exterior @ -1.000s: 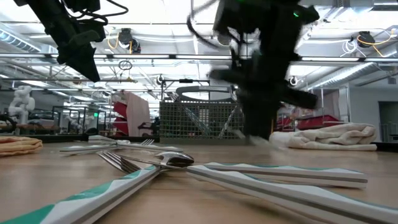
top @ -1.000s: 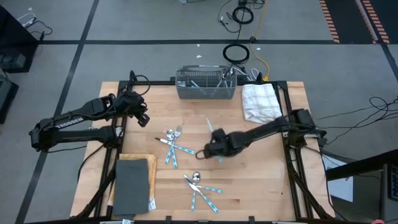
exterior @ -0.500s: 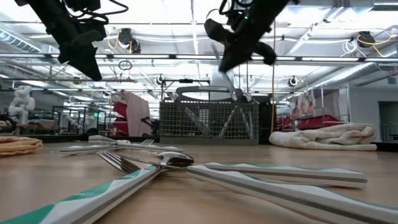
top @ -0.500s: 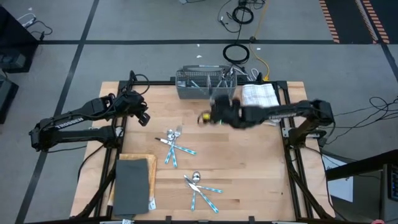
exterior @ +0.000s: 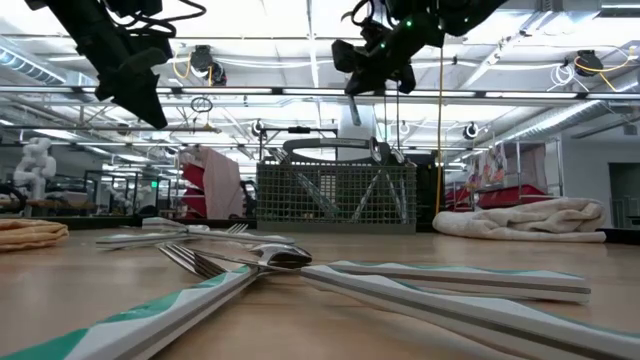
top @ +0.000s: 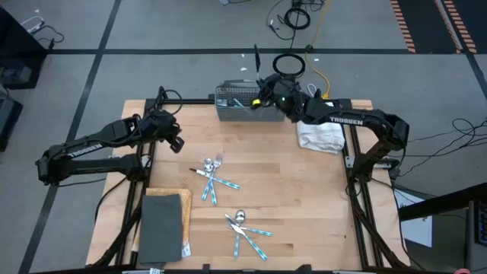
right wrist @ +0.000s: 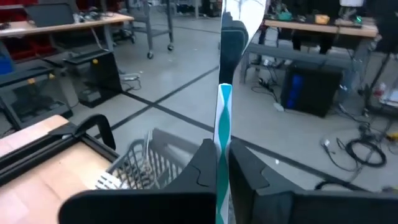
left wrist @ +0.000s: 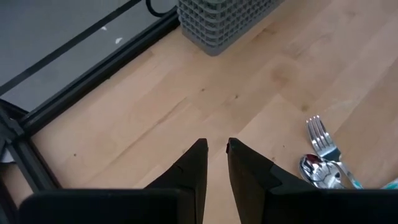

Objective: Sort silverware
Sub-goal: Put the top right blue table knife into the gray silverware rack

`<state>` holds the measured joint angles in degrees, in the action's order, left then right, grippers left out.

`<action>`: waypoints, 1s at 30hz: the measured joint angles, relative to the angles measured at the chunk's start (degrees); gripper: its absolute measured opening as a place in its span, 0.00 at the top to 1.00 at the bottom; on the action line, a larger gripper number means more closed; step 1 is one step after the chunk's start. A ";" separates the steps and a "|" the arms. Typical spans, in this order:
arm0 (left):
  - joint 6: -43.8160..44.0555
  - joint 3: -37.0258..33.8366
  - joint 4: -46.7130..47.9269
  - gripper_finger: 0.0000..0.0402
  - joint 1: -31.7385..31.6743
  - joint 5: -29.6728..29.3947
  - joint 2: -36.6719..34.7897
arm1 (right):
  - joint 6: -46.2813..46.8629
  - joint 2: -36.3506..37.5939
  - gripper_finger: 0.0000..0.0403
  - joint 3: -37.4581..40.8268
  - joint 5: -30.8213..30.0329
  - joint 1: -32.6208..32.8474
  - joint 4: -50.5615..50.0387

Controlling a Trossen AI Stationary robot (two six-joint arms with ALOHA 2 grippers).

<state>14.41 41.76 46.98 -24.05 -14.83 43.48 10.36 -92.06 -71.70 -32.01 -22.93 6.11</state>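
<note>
Silverware piece [right wrist: 224,118] stands clamped in the right tool [top: 262,97] above the far-edge basket [top: 251,106], while the left tool [left wrist: 214,163] (slightly apart, empty) hovers over bare surface [top: 319,198].

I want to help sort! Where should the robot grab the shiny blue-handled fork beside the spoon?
Probably the blue patterned handle of the shiny metal fork, away from its head, pinched across its narrow width from straight above. It lies flat on the wooden table, and a spoon crowds its head, while the handles fan apart.
</note>
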 joint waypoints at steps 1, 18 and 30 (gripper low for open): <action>0.02 0.00 -0.02 0.83 0.00 -0.30 0.00 | -0.66 0.01 1.00 0.00 1.59 -0.94 0.41; -0.17 0.00 0.02 0.83 0.02 -0.70 0.00 | -2.67 -0.08 1.00 11.49 9.99 -5.71 14.32; -0.14 0.00 0.01 0.83 0.00 -0.70 0.00 | -0.58 -0.01 1.00 22.28 9.66 -7.92 25.65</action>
<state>14.27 41.76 46.99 -24.05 -15.53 43.48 9.79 -92.07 -49.42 -22.35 -30.85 31.76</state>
